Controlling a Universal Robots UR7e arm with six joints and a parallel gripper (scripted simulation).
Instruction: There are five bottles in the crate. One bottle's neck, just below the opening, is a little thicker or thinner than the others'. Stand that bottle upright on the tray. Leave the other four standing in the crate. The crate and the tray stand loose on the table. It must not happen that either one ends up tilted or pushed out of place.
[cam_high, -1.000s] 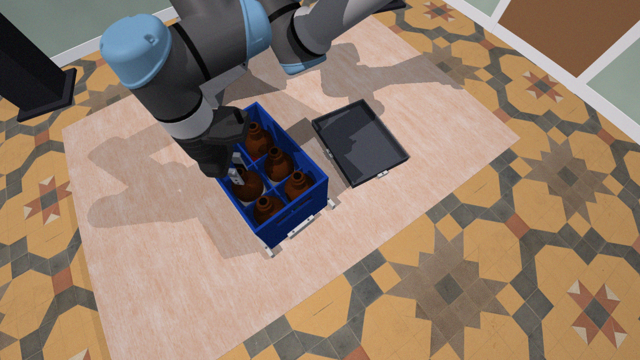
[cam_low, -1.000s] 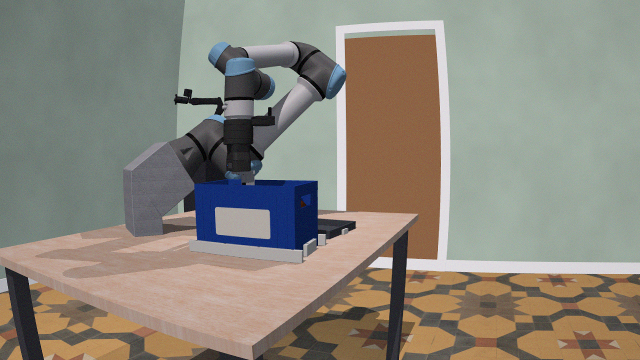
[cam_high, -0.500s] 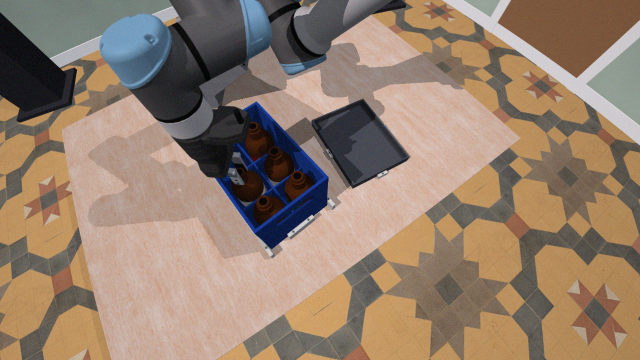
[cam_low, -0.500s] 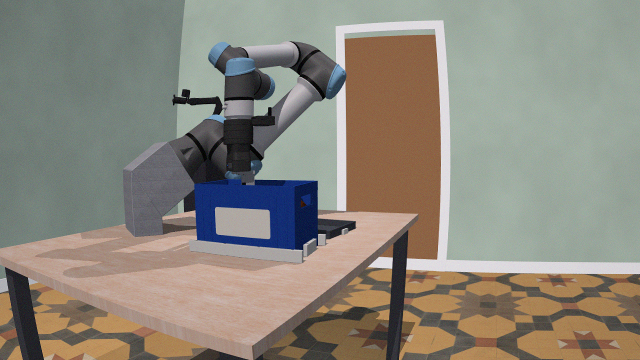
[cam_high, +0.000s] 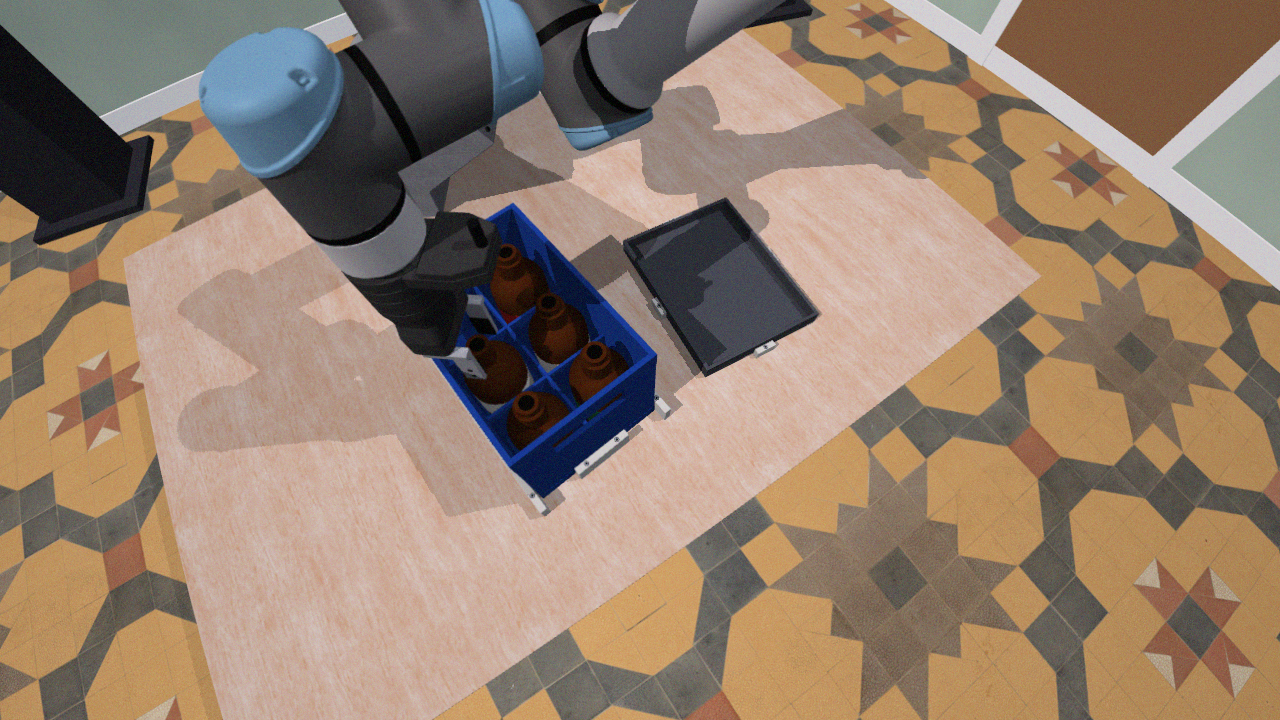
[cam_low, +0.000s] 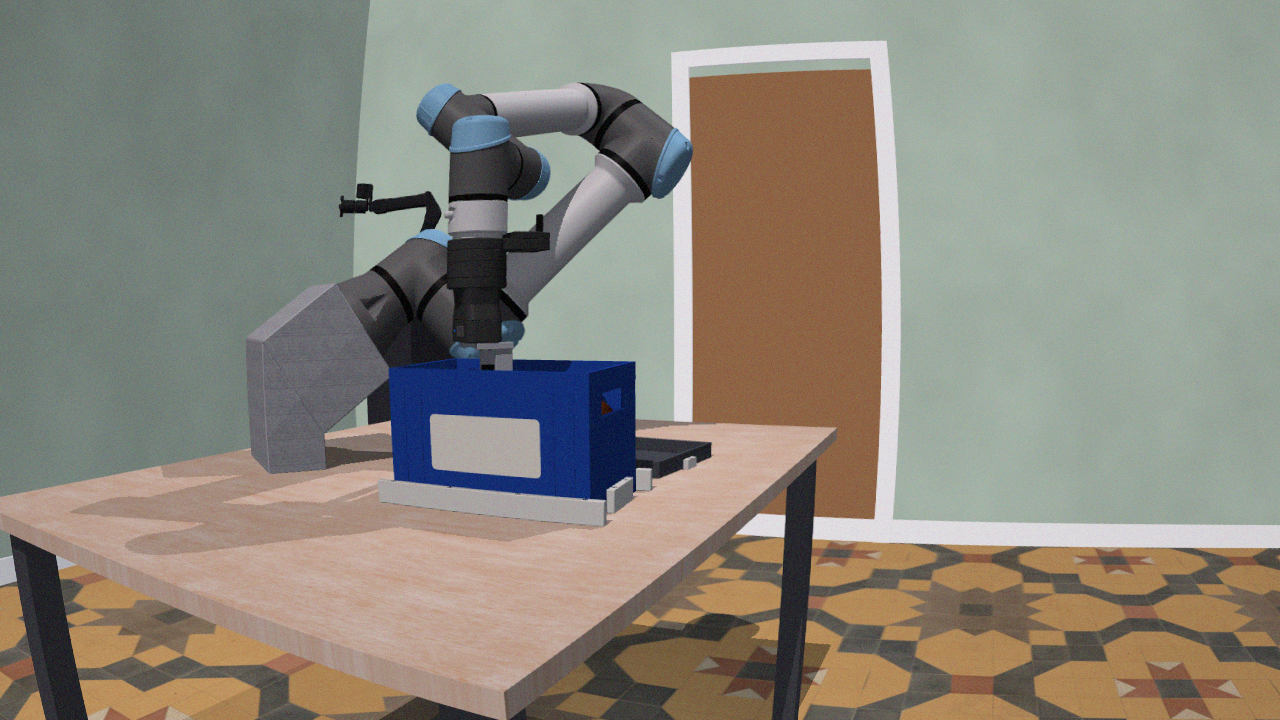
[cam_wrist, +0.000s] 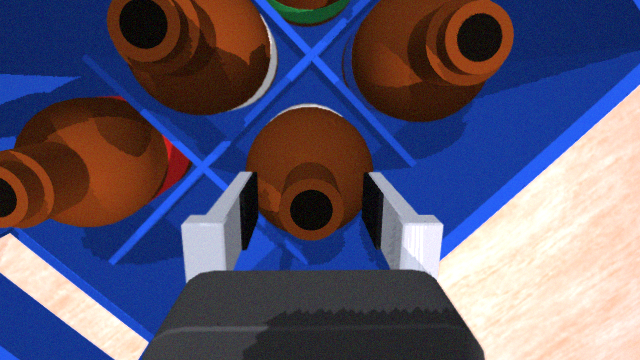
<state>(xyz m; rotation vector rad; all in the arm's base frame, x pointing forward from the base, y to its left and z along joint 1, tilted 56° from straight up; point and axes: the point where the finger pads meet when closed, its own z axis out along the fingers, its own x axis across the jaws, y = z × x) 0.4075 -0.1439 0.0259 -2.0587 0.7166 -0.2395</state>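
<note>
brown glass bottle (cam_wrist: 310, 165), 1 of 5 in the blue plastic crate (cam_high: 617, 407), is being straddled untouched by the wide-open gripper (cam_wrist: 311, 210).
</note>
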